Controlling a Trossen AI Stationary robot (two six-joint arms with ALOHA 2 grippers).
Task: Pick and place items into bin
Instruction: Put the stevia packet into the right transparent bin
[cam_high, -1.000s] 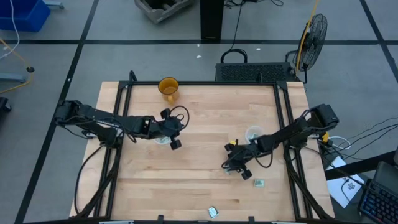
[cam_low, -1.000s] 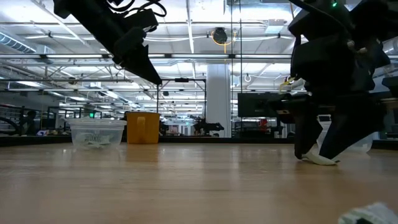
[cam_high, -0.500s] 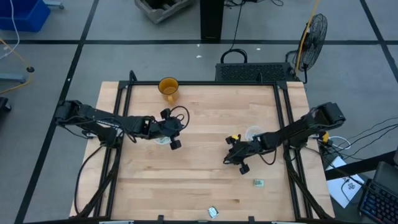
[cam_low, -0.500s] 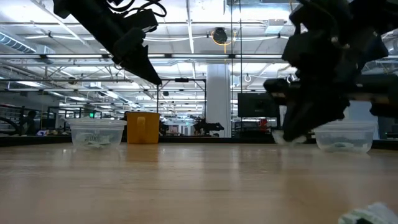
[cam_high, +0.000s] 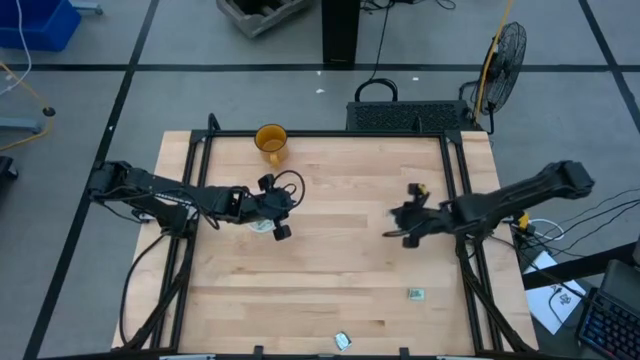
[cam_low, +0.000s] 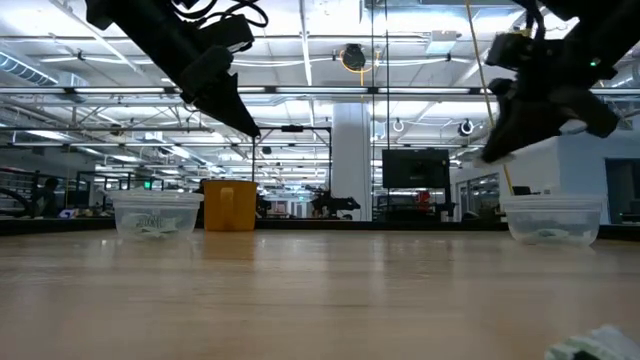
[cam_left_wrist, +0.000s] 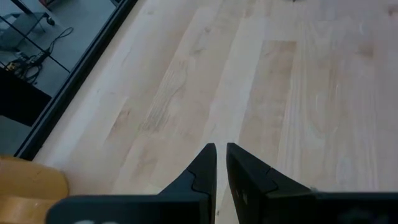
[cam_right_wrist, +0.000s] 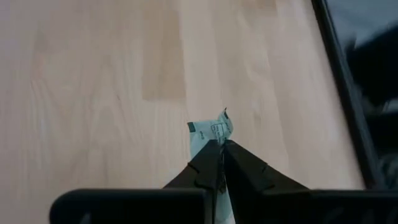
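My right gripper (cam_high: 395, 228) is shut on a small pale green-and-white wrapped piece (cam_right_wrist: 211, 130) and is raised above the table, also seen in the low view (cam_low: 495, 150), above and beside a clear bin (cam_low: 553, 220). Two more wrapped pieces (cam_high: 416, 294) (cam_high: 342, 341) lie flat on the table near its front edge. My left gripper (cam_left_wrist: 221, 148) is slightly open and empty, and hovers over a second clear bin (cam_low: 155, 213) at the table's left (cam_high: 258, 224). My right gripper pinches the wrapped piece between its two fingertips by its near edge (cam_right_wrist: 214, 140). The rest of the piece sticks out past the fingertips. The piece is lifted clear of the table.
An orange mug (cam_high: 270, 140) stands at the table's far edge, behind the left bin in the low view (cam_low: 229, 205). A wrapped piece (cam_low: 600, 345) lies close to the low camera. Dark frame rails (cam_high: 462, 190) run along the table's sides.
My right gripper, shut on the wrapped piece, has lifted it off the table and carried it up and toward the far and right edges, over to the right bin.
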